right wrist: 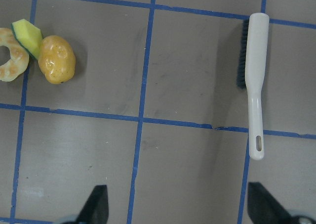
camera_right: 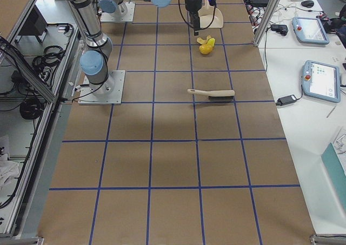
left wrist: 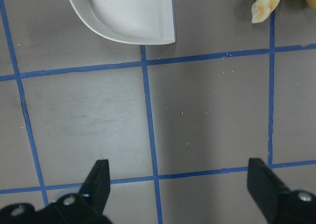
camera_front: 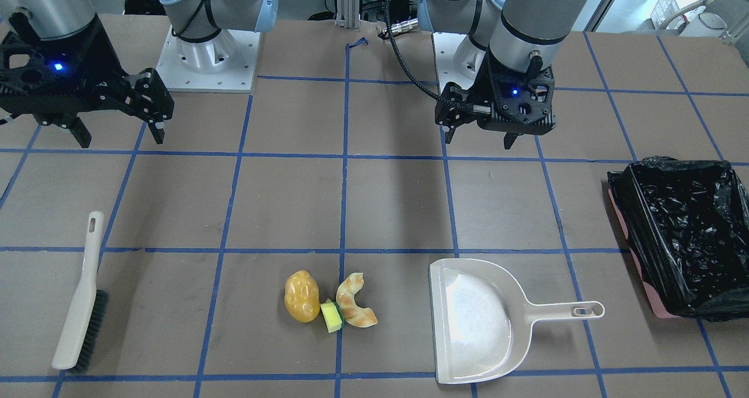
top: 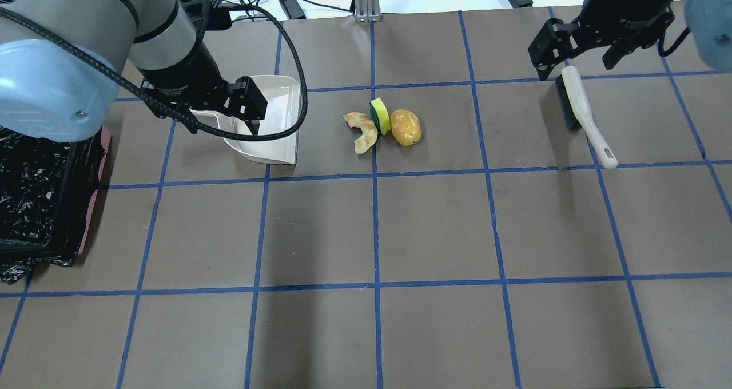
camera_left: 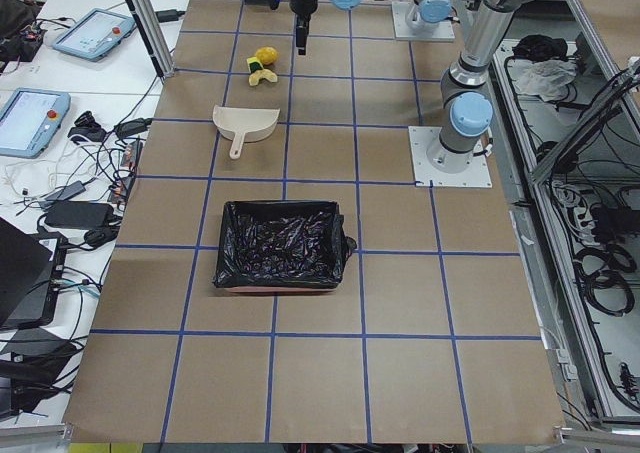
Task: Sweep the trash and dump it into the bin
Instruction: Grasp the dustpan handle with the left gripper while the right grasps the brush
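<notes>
The trash lies together on the table: a yellow-brown potato (camera_front: 302, 296), a yellow-and-green sponge block (camera_front: 331, 316) and a tan croissant piece (camera_front: 354, 301); they also show from overhead, croissant (top: 405, 127), sponge (top: 379, 116), potato (top: 363, 131). The pink bin (camera_front: 684, 234) with its black bag stands at the table's end on my left. My left gripper (camera_front: 478, 137) hovers open and empty over the table short of the beige dustpan (camera_front: 474, 319). My right gripper (camera_front: 120, 137) hovers open and empty short of the brush (camera_front: 79, 295).
In the left wrist view the dustpan's open edge (left wrist: 128, 11) lies ahead of the open fingers (left wrist: 98, 179). In the right wrist view the brush (right wrist: 256, 80) lies ahead on the right, the potato (right wrist: 57, 61) on the left. Blue tape lines grid the brown table.
</notes>
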`<state>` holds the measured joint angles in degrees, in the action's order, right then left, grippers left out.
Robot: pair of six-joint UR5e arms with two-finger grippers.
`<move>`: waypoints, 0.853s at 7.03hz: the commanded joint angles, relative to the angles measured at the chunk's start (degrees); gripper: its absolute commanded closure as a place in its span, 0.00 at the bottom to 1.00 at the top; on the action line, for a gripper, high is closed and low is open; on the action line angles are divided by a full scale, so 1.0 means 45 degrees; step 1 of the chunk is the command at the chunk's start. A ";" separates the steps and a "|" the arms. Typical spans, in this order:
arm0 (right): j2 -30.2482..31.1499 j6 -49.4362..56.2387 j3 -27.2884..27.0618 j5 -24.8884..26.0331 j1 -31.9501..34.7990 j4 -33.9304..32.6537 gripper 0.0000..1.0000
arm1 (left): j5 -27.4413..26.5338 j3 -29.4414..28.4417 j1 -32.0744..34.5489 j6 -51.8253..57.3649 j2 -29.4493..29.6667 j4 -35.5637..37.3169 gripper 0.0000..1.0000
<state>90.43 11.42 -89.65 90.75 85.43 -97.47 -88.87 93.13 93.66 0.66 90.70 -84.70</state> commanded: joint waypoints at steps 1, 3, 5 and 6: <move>-0.0056 0.0040 0.0000 -0.0030 0.0000 0.0000 0.00 | 0.0022 -0.0012 0.0047 0.0105 -0.0096 0.0013 0.00; -0.0154 -0.0094 -0.0039 -0.0187 -0.0136 -0.0097 0.00 | 0.0836 0.0007 0.0474 0.0086 0.0058 0.0012 0.00; -0.0640 -0.0018 -0.0020 -0.0264 -0.0855 -0.0117 0.00 | 0.0804 -0.0070 0.0555 0.0165 -0.0115 0.0052 0.00; -0.0991 0.0195 -0.0019 -0.0227 -0.1227 -0.0291 0.00 | 0.0707 -0.0090 0.0535 0.0300 -0.0077 0.0052 0.00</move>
<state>87.67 11.48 -89.77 89.73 81.91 -98.16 -85.40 92.90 96.04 1.52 90.34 -84.50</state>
